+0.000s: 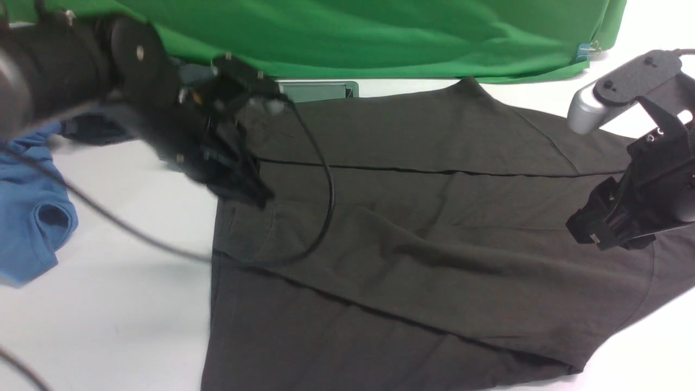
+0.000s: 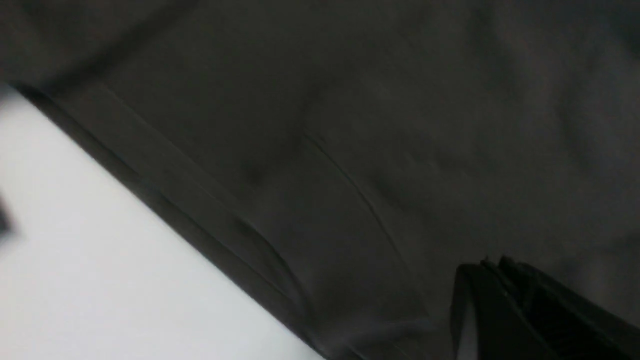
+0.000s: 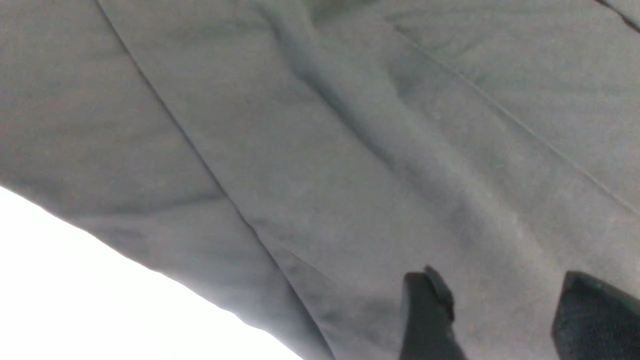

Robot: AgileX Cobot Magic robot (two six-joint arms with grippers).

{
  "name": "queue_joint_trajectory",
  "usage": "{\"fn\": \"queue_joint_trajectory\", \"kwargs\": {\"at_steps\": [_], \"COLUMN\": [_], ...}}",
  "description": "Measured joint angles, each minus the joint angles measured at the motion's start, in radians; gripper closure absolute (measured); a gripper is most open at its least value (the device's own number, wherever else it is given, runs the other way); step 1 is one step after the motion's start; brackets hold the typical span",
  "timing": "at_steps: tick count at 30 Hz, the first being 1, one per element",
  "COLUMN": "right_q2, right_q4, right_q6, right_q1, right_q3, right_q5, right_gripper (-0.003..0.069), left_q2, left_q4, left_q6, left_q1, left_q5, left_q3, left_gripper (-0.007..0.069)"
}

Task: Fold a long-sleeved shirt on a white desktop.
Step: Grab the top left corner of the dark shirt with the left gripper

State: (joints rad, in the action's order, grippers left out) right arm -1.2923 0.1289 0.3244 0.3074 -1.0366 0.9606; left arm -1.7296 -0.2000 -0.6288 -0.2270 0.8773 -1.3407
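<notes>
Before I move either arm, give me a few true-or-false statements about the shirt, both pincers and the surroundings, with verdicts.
1. The dark brownish-black long-sleeved cotton shirt lies spread on the smooth white desktop. True.
2. The right pincer is clamped on the shirt. False: its jaws stand apart, gripping nothing.
3. A crumpled blue fabric garment lies on the desktop to the robot's left of the shirt. True.
4. The left pincer is wide open. False: it is shut, at the shirt's left edge.
5. The cloth backdrop behind the desktop is red. False: it is green.
</notes>
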Motion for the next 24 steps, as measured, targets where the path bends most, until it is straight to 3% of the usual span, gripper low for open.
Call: {"fn": "queue_joint_trajectory", "kwargs": {"at_steps": [4, 8, 14, 16, 19, 24], "right_q2": [0.002, 0.033, 0.203, 0.232, 0.322, 0.381], "right_q4": [0.004, 0.003, 0.012, 0.012, 0.006, 0.005], "right_q6": [0.003, 0.045, 0.128, 0.13, 0.131, 0.13], "right_q1": [0.0, 0.036, 0.144, 0.148, 0.151, 0.152], "right_q3": [0.0, 0.0, 0.0, 0.0, 0.0, 0.0], "right_q5": [-0.012, -0.034, -0.114, -0.12, -0.122, -0.121], "right_gripper": [0.0323, 0.0323, 0.0323, 0.0323, 0.0323, 0.0323], "left_q2": [-0.11, -0.212, -0.337, -0.351, -0.384, -0.426], "left_q4": [0.089, 0.155, 0.2, 0.221, 0.294, 0.329], "left_q6": [-0.008, -0.087, -0.309, -0.335, -0.482, -0.67], "left_q1": [0.019, 0.043, 0.099, 0.105, 0.117, 0.117], "left_q5": [0.002, -0.002, -0.134, -0.165, -0.243, -0.284], "left_q3": [-0.175, -0.265, -0.299, -0.299, -0.299, -0.299], "left_gripper": [0.0603, 0.0565, 0.0323, 0.0282, 0.017, 0.0147]}}
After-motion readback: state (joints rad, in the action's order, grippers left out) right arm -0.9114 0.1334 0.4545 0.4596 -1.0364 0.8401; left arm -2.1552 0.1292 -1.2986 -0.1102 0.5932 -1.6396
